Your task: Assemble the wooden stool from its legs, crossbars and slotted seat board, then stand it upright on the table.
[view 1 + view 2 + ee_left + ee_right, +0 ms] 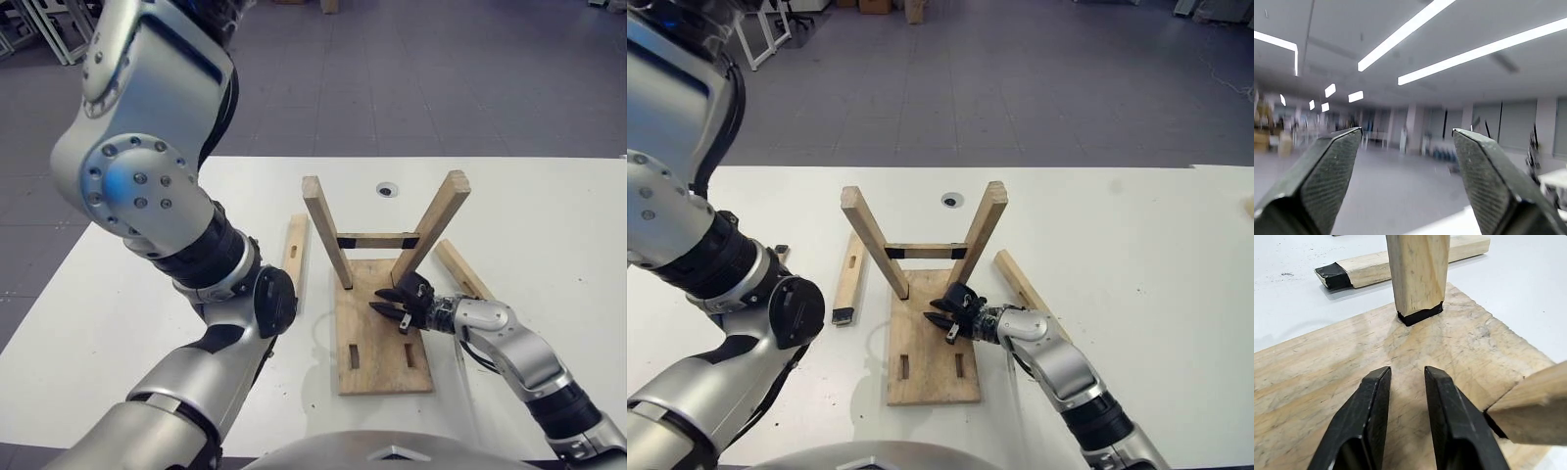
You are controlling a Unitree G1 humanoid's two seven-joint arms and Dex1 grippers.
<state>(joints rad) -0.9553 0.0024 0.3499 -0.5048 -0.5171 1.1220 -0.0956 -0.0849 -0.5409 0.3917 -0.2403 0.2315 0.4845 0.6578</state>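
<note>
The upright leg point(1418, 274) and slanting leg point(1528, 406) are cut off by frame edges.

A pale rectangular wooden seat board point(377, 377) lies flat on the white table point(549, 215). One square-section light-wood leg point(328, 235) stands with its black-tipped foot in the board's 11 o'clock corner, leaning toward 11 o'clock. A second leg point(431, 227) rises from the 1 o'clock corner, leaning toward 1 o'clock. A short black-ended crossbar point(377, 240) bridges the two. Two narrow slots point(354, 355) at the board's 6 o'clock end sit empty. A loose black-tipped slotted bar point(850, 279) lies flat at the board's 10 o'clock, and another loose bar point(1019, 279) at 2 o'clock.
</note>
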